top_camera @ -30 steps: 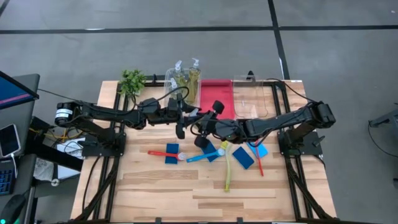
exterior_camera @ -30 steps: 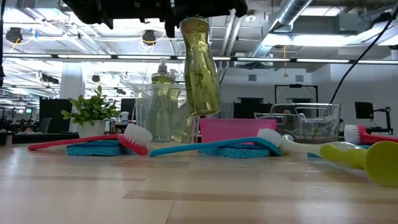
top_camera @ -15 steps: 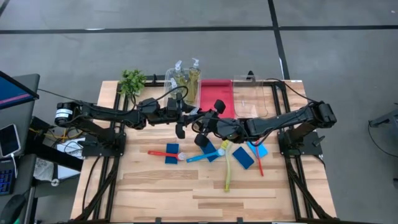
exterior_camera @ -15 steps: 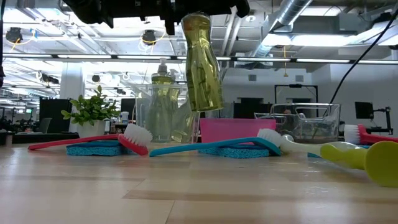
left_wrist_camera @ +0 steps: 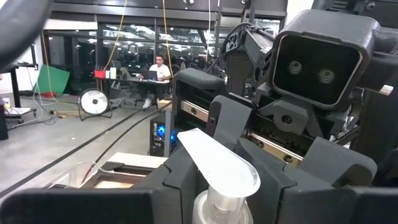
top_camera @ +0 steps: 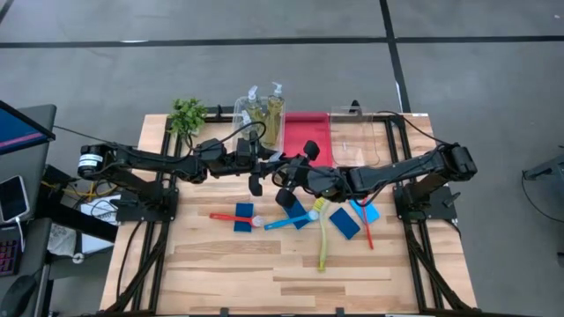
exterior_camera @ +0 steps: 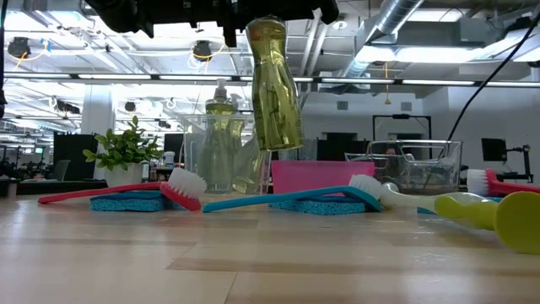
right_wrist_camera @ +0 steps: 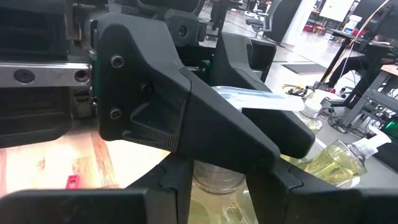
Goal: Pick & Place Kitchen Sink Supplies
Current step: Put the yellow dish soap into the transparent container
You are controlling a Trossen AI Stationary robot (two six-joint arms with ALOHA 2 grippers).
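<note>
**Item: pump bottle in two-gripper hold, mid-air**

Held article: one clear pump bottle [exterior_camera: 274,89] of yellow-green soap, hanging well above the table, slightly tilted. Its neck sits between the fingers of both grippers, the pump head just above them.

Left gripper [left_wrist_camera: 214,186]: closed narrow on the neck, under the pump spout.

Right gripper [right_wrist_camera: 214,177]: facing the left one, fingers also closed about the collar.

Below the grippers: blue sponges [top_camera: 243,217] and the red brush [exterior_camera: 118,192], blue brush [exterior_camera: 291,199] and yellow-green brush [top_camera: 322,238], all flat on the table. Behind them: three more bottles in a clear tub [top_camera: 264,110], a red tray [top_camera: 307,132], a plant [top_camera: 188,114].

Handling judgement: this reads as a handover. Only one gripper should let go, and only once the other's grip on the neck is firm. Keep the bottle near upright; a swinging body could twist free. Carry it high enough to pass over the brushes.
</note>
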